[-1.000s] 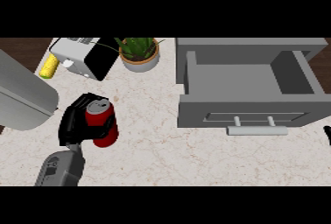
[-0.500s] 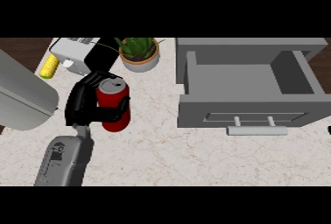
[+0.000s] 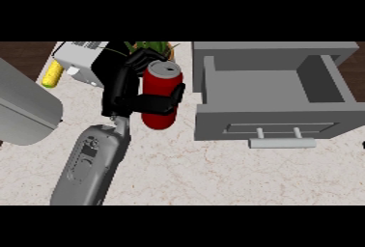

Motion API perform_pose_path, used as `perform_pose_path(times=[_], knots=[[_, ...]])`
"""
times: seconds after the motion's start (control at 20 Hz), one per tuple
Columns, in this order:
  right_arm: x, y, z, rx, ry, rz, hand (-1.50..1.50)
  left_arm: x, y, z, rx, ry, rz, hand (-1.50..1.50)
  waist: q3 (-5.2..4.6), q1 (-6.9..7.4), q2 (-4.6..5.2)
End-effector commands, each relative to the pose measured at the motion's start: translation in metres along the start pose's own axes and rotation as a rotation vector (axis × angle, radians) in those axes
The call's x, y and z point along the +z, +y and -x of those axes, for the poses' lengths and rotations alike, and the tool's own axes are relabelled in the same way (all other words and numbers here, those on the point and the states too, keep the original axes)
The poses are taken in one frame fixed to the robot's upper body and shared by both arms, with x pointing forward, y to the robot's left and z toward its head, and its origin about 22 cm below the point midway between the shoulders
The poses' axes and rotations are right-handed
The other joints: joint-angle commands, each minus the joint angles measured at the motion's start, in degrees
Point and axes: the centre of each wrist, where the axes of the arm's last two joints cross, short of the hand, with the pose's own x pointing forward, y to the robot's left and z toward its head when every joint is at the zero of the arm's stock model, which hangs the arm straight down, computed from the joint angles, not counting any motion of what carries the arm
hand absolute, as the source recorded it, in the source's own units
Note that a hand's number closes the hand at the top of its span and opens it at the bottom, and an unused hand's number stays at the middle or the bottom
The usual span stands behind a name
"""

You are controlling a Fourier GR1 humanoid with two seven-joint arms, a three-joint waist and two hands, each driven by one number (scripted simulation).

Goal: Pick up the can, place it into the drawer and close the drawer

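Left hand curls its black fingers round the red can, holding it upright just left of the open grey drawer. A potted plant shows behind the can.

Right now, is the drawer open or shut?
Open. The drawer is pulled out, and its grey inside shows from above with nothing in it. The can is outside it, held in the left hand.
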Motion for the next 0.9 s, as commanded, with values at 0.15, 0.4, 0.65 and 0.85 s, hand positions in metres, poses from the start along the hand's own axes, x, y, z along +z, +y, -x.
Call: perform_pose_path(times=[0.15,0.4,0.65,0.85], knots=[[0.008,-0.007,0.011,0.008,-0.014,-0.008,-1.50,-0.029,-0.058,-0.055,-0.025,-0.050,0.030,1.50,0.03,-0.60,0.03],[0.000,-0.019,-0.007,0.012,-0.016,-0.014,-1.50,-0.059,-0.071,-0.081,-0.041,-0.043,0.048,1.50,0.01,-0.44,0.06],[-0.004,-0.010,0.002,-0.006,-0.002,-0.019,-1.50,-0.088,-0.095,-0.111,-0.032,-0.038,0.031,1.50,0.03,-0.91,0.28],[-0.023,-0.006,-0.007,0.000,-0.011,0.006,-1.50,-0.092,-0.119,-0.124,-0.071,-0.033,0.034,1.50,0.03,-0.86,0.29]])
